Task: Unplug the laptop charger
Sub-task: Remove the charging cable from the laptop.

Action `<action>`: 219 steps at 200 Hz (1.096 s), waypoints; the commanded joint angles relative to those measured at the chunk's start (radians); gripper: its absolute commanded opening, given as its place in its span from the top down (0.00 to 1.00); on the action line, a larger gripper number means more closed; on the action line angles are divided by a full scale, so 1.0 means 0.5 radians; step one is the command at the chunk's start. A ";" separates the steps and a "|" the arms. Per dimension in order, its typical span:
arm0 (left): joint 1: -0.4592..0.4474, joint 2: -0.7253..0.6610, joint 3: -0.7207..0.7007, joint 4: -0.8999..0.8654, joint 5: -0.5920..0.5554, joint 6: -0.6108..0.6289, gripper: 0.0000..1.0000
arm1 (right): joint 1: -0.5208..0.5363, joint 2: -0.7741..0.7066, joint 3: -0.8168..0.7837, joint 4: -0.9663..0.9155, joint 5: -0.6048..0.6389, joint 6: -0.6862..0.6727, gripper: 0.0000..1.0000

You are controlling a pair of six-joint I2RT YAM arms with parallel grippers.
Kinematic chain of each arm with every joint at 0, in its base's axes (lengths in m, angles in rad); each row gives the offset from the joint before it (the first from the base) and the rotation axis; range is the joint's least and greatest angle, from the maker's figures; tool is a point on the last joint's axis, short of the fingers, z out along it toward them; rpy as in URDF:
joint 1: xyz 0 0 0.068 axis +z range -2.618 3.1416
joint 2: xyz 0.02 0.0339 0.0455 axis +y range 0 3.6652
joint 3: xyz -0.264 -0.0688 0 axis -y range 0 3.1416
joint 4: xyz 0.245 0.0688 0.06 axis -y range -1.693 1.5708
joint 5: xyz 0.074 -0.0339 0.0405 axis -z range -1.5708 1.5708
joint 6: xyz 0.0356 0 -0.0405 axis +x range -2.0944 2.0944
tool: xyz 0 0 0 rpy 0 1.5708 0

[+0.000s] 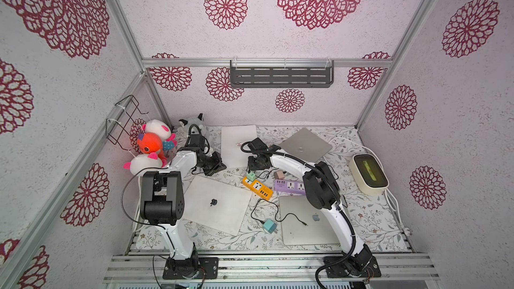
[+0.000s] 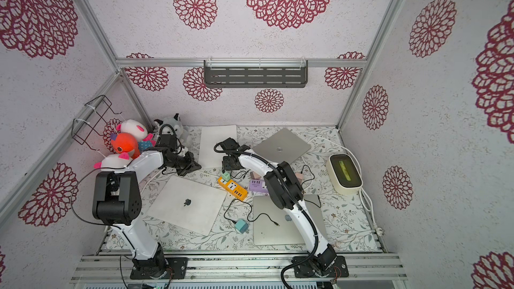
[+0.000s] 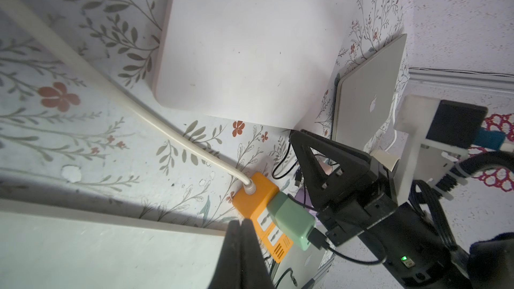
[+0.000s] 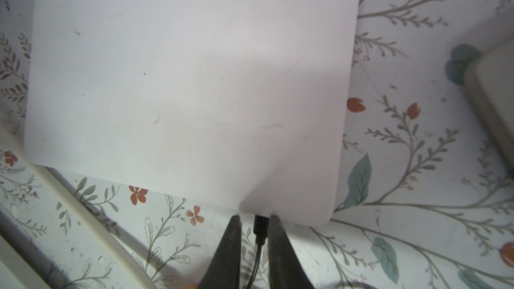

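The left gripper [image 3: 242, 226] hangs with jaws pressed together over bare desk [image 3: 83, 134], near the orange power strip [image 3: 256, 198]. Rightward, the charger plug [image 4: 261, 226] sits in the near edge of the white laptop [image 4: 180, 79]. The right gripper [image 4: 254, 217] straddles it, jaws narrow, seemingly not yet touching. Open floral surface lies beyond that corner, inside flower-papered walls [image 1: 278, 101].
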 commanded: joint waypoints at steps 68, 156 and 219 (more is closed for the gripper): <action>0.013 0.039 -0.030 0.049 0.013 0.031 0.98 | 0.013 0.059 0.037 -0.094 0.113 0.074 0.80; 0.013 0.076 0.003 0.051 0.025 0.027 0.98 | 0.016 0.079 0.022 -0.013 0.126 0.067 0.82; 0.013 0.176 0.125 0.057 0.054 0.009 0.98 | 0.016 0.035 -0.089 0.151 0.094 0.160 0.81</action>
